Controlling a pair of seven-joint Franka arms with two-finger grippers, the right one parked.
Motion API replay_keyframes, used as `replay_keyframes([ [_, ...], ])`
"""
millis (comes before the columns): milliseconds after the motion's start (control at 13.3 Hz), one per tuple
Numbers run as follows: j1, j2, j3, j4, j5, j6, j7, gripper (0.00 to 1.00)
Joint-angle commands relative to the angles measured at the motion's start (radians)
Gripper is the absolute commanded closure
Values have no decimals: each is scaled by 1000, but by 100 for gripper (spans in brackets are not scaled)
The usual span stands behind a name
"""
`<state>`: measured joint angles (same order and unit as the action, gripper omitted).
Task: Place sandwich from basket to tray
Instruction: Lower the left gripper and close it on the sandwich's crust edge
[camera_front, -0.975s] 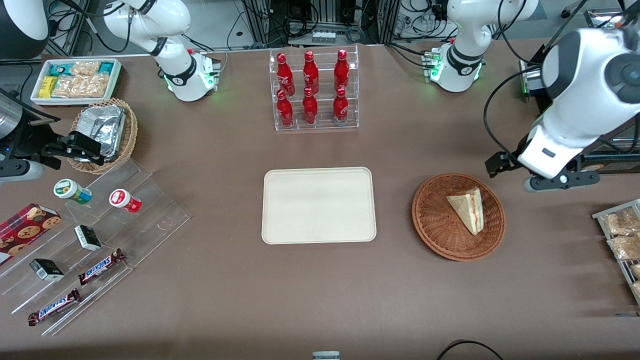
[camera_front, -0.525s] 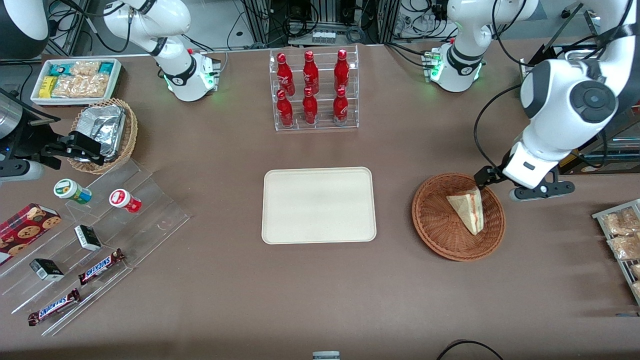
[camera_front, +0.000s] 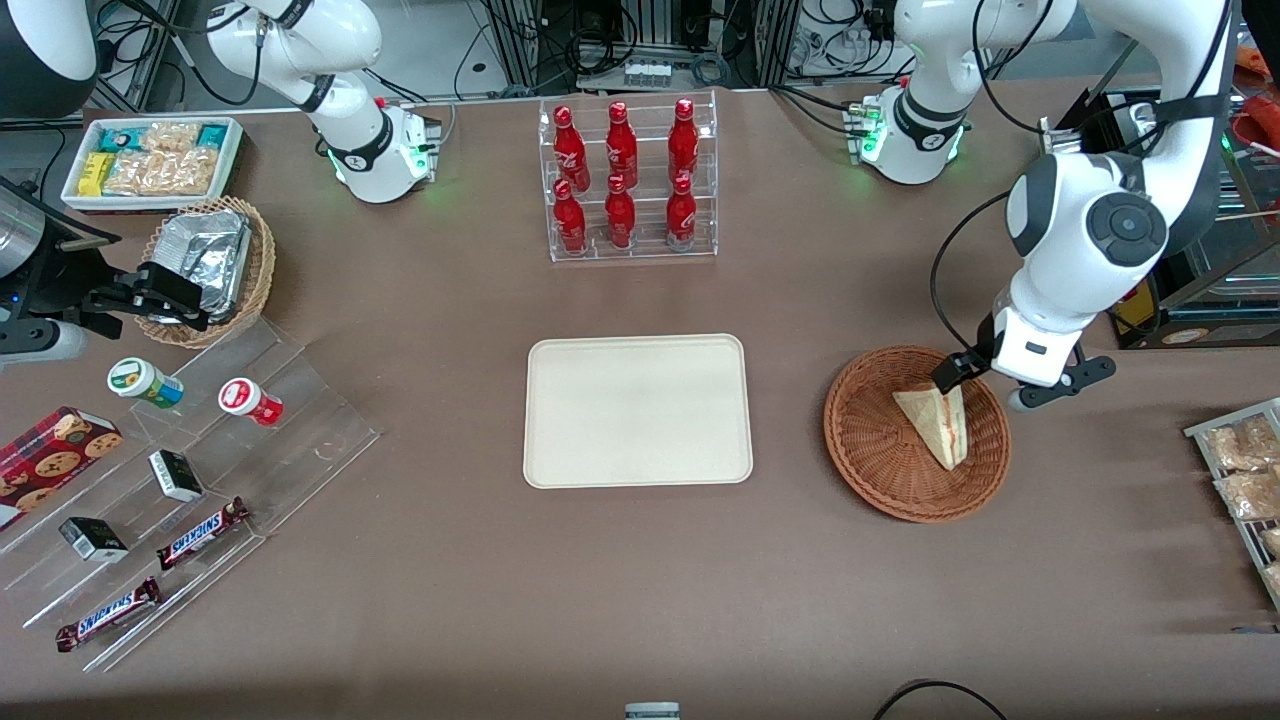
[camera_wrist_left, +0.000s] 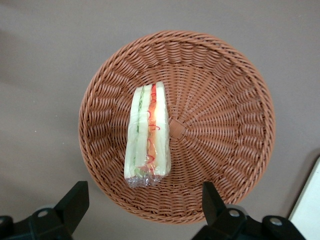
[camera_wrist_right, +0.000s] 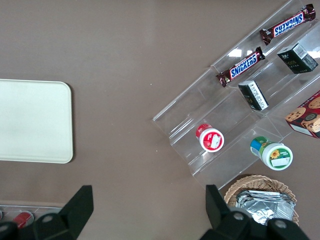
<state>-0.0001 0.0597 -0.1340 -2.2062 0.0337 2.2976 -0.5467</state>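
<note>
The sandwich (camera_front: 935, 420), a pale wedge with red and green filling wrapped in clear film, lies in the reddish-brown wicker basket (camera_front: 880, 480) toward the working arm's end of the table. My left gripper (camera_front: 1000, 385) hangs above the basket's rim, at the edge farther from the front camera, open and holding nothing. In the left wrist view the sandwich (camera_wrist_left: 147, 135) lies on its side off the basket's (camera_wrist_left: 225, 125) centre, and the gripper (camera_wrist_left: 142, 200) has its fingers spread wide above the rim. The cream tray (camera_front: 637, 410) sits bare mid-table, beside the basket.
A clear rack of red bottles (camera_front: 628, 180) stands farther from the front camera than the tray. Toward the parked arm's end are a stepped acrylic shelf of snacks (camera_front: 180, 470), a tan basket of foil packets (camera_front: 205, 265) and a white snack bin (camera_front: 150, 160). A snack rack (camera_front: 1245, 480) stands beside the basket.
The left arm has lowered, bringing the open gripper closer to the basket's rim. The sandwich has not moved.
</note>
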Motion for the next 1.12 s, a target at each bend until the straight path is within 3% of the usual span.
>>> replay_keyframes([
  [0, 20, 40, -1, -1, -9, 23, -27, 0],
  [600, 32, 117, -3, -35, -9, 74, -102, 0],
  [900, 31, 158, -6, -78, -9, 203, -108, 1],
  [975, 31, 169, -6, -78, -9, 212, -119, 4],
  [1050, 28, 169, -7, -78, -9, 214, -145, 22],
])
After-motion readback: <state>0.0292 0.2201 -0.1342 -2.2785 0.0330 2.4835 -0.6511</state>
